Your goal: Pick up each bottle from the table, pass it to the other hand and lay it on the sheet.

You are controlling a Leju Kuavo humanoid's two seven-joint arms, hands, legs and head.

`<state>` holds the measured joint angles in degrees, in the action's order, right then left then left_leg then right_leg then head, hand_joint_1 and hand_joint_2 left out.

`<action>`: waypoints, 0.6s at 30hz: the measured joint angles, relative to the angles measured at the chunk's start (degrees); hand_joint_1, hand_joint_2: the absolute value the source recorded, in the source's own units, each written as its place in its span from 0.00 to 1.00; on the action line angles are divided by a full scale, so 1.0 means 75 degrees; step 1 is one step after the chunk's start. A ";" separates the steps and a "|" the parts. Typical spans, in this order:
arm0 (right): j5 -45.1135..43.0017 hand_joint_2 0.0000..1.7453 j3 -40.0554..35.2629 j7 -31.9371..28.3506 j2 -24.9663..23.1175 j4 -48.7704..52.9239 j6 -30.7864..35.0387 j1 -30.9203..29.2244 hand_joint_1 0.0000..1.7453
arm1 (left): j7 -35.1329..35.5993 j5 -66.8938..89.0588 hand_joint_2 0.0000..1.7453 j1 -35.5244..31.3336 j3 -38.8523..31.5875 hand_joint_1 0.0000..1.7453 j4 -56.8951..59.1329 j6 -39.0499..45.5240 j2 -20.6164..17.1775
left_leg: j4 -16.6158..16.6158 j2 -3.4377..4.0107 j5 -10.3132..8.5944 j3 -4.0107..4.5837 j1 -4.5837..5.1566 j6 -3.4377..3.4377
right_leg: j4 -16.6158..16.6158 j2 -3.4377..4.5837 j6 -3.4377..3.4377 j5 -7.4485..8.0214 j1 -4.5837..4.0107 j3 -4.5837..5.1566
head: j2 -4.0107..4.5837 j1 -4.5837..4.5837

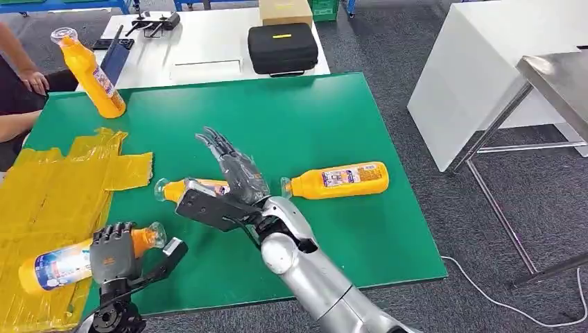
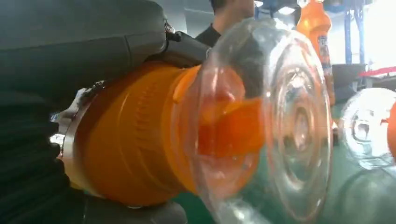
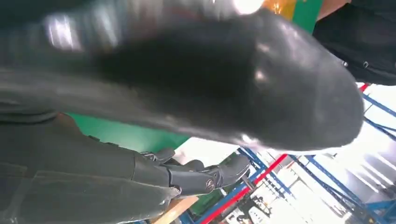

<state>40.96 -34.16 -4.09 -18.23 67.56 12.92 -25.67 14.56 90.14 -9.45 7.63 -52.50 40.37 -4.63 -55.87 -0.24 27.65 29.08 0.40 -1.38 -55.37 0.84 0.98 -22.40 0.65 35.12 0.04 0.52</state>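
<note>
My left hand grips an orange bottle with a clear cap, lying over the edge of the yellow sheet. Close up in the left wrist view, that bottle sits inside my left hand. My right hand is raised over the green table, fingers stretched and apart, holding nothing. Just behind it lies a second orange bottle, partly hidden. A third bottle lies to its right. A fourth bottle stands tilted at the far left. The right wrist view shows my right hand blurred.
A person's hand rests at the table's far left edge. Behind the green table stands a white table with a black case, a box and a controller. A steel table stands at the right.
</note>
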 measured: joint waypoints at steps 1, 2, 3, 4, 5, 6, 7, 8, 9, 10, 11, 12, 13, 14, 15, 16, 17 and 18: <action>0.0049 0.00 0.0000 0.0012 0.0009 0.0020 -0.0003 0.0026 0.00 | 0.0086 0.0000 1.00 -0.0046 0.0017 0.00 0.0090 0.0003 -0.0029 | 0.0000 -0.0001 0.0000 -0.0001 0.0000 0.0000 | 0.0000 0.0000 0.0000 0.0000 0.0001 -0.0002 | 0.0000 0.0000; 0.0116 0.00 0.0000 0.0069 0.0015 0.0038 -0.0023 0.0049 0.00 | 0.0217 0.0000 1.00 -0.0104 0.0067 0.00 0.0177 0.0011 -0.0069 | 0.0001 -0.0001 0.0000 -0.0005 0.0000 0.0000 | 0.0000 0.0000 0.0000 0.0000 0.0001 -0.0008 | 0.0000 0.0000; 0.0189 0.00 0.0000 0.0134 0.0023 0.0038 -0.0041 0.0066 0.00 | 0.0352 -0.0009 0.00 -0.0158 0.0110 0.00 0.0279 0.0023 -0.0099 | 0.0001 -0.0001 0.0001 -0.0007 0.0000 0.0000 | 0.0000 0.0000 0.0000 0.0000 0.0001 -0.0015 | 0.0000 0.0000; 0.0270 0.00 0.0000 0.0181 0.0035 0.0038 -0.0052 0.0088 0.00 | 0.0459 -0.0009 0.00 -0.0211 0.0134 0.00 0.0357 0.0032 -0.0108 | 0.0001 -0.0001 0.0001 -0.0012 0.0000 0.0000 | 0.0000 0.0000 0.0000 0.0000 0.0001 -0.0022 | 0.0000 0.0000; 0.0338 0.00 0.0003 0.0254 0.0041 0.0038 -0.0064 0.0104 0.00 | 0.0539 -0.0009 0.00 -0.0253 0.0143 0.00 0.0417 0.0035 -0.0122 | 0.0001 -0.0001 0.0001 -0.0015 0.0000 0.0000 | 0.0000 0.0000 -0.0001 -0.0001 0.0001 -0.0025 | 0.0000 0.0000; 0.0387 0.00 0.0003 0.0303 0.0055 0.0038 -0.0081 0.0124 0.00 | 0.0577 -0.0012 0.00 -0.0280 0.0149 0.00 0.0466 0.0035 -0.0134 | 0.0002 -0.0001 0.0001 -0.0017 0.0000 0.0000 | 0.0000 -0.0001 -0.0001 -0.0001 0.0001 -0.0027 | 0.0000 0.0000; 0.0420 0.00 0.0003 0.0341 0.0058 0.0035 -0.0096 0.0139 0.00 | 0.0539 -0.0012 0.00 -0.0296 0.0149 0.00 0.0478 0.0041 -0.0146 | 0.0002 -0.0001 0.0001 -0.0018 0.0001 0.0001 | 0.0000 -0.0002 -0.0001 -0.0001 0.0001 -0.0029 | 0.0000 0.0000; 0.0440 0.00 0.0003 0.0367 0.0064 0.0026 -0.0116 0.0153 0.00 | 0.0446 -0.0012 0.00 -0.0296 0.0126 0.00 0.0478 0.0041 -0.0151 | 0.0002 -0.0003 0.0001 -0.0018 0.0001 0.0001 | 0.0000 -0.0003 -0.0001 -0.0001 0.0000 -0.0029 | 0.0000 0.0000; 0.0443 0.00 0.0003 0.0370 0.0067 0.0020 -0.0122 0.0171 0.00 | 0.0358 -0.0020 0.00 -0.0296 0.0087 0.00 0.0478 0.0041 -0.0163 | 0.0002 -0.0005 -0.0001 -0.0019 0.0001 0.0001 | 0.0000 -0.0004 -0.0001 -0.0001 -0.0001 -0.0029 | 0.0000 0.0000; 0.0455 0.00 0.0006 0.0376 0.0076 0.0009 -0.0125 0.0183 0.00 | 0.0238 -0.0029 0.00 -0.0292 0.0049 0.00 0.0475 0.0041 -0.0163 | 0.0002 -0.0008 -0.0003 -0.0018 0.0001 0.0002 | 0.0000 -0.0006 -0.0001 -0.0001 -0.0001 -0.0030 | 0.0000 0.0000; 0.0460 0.00 0.0009 0.0379 0.0084 -0.0015 -0.0134 0.0191 0.00 | 0.0042 -0.0032 0.00 -0.0278 -0.0029 0.00 0.0437 0.0041 -0.0163 | 0.0002 -0.0009 -0.0005 -0.0019 0.0000 0.0004 | 0.0000 -0.0007 -0.0002 0.0000 -0.0001 -0.0030 | 0.0000 0.0003; 0.0469 0.00 0.0015 0.0385 0.0090 -0.0041 -0.0143 0.0200 0.00 | -0.0112 -0.0035 0.00 -0.0261 -0.0111 0.00 0.0410 0.0041 -0.0163 | 0.0002 -0.0009 -0.0007 -0.0022 0.0000 0.0005 | 0.0000 -0.0007 -0.0002 0.0000 -0.0001 -0.0030 | 0.0000 0.0000; 0.0492 0.00 0.0015 0.0385 0.0099 -0.0067 -0.0146 0.0214 0.00 | -0.0272 -0.0050 0.00 -0.0232 -0.0193 0.00 0.0372 0.0041 -0.0140 | 0.0002 -0.0008 -0.0012 -0.0022 0.0000 0.0003 | -0.0001 -0.0006 -0.0002 0.0001 -0.0002 -0.0030 | 0.0000 0.0003; 0.0507 0.00 0.0023 0.0385 0.0099 -0.0102 -0.0146 0.0226 0.00 | -0.0496 -0.0113 0.00 -0.0201 -0.0287 0.00 0.0284 0.0041 -0.0117 | 0.0001 -0.0008 -0.0013 -0.0022 -0.0001 0.0004 | -0.0002 -0.0006 -0.0001 0.0001 -0.0002 -0.0029 | 0.0000 0.0000; 0.0516 0.00 0.0023 0.0385 0.0099 -0.0128 -0.0146 0.0234 0.00 | -0.0652 -0.0157 0.00 -0.0169 -0.0370 0.00 0.0219 0.0038 -0.0102 | 0.0001 -0.0008 -0.0014 -0.0021 -0.0002 0.0004 | -0.0002 -0.0005 -0.0001 0.0001 -0.0002 -0.0029 | 0.0000 0.0000; 0.0536 0.00 0.0023 0.0385 0.0099 -0.0158 -0.0146 0.0239 0.00 | -0.0917 -0.0232 0.00 -0.0105 -0.0466 0.00 0.0117 0.0032 -0.0055 | 0.0001 -0.0006 -0.0014 -0.0021 -0.0002 0.0003 | -0.0003 -0.0005 -0.0001 0.0001 -0.0001 -0.0028 | 0.0000 0.0000; 0.0571 0.00 0.0026 0.0385 0.0099 -0.0201 -0.0146 0.0239 0.00 | -0.1264 -0.0388 0.00 -0.0017 -0.0595 0.00 -0.0030 0.0032 0.0006 | 0.0001 -0.0005 -0.0014 -0.0019 -0.0002 0.0003 | -0.0003 -0.0004 -0.0001 0.0001 -0.0002 -0.0026 | 0.0000 0.0000; 0.0600 1.00 0.0029 0.0385 0.0099 -0.0257 -0.0146 0.0239 0.00 | -0.1780 -0.0598 0.00 0.0068 -0.0814 0.00 -0.0237 0.0032 0.0102 | 0.0001 -0.0005 -0.0014 -0.0018 -0.0002 0.0003 | -0.0003 -0.0004 -0.0001 0.0001 -0.0002 -0.0024 | 0.0000 0.0000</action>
<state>45.46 -33.94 -1.20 -17.49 65.63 11.82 -23.87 1.21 85.65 -8.94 1.52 -54.28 40.61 -3.87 -55.87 -0.28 27.55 28.94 0.39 -1.35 -55.39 0.80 0.97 -22.40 0.63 34.94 0.04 0.52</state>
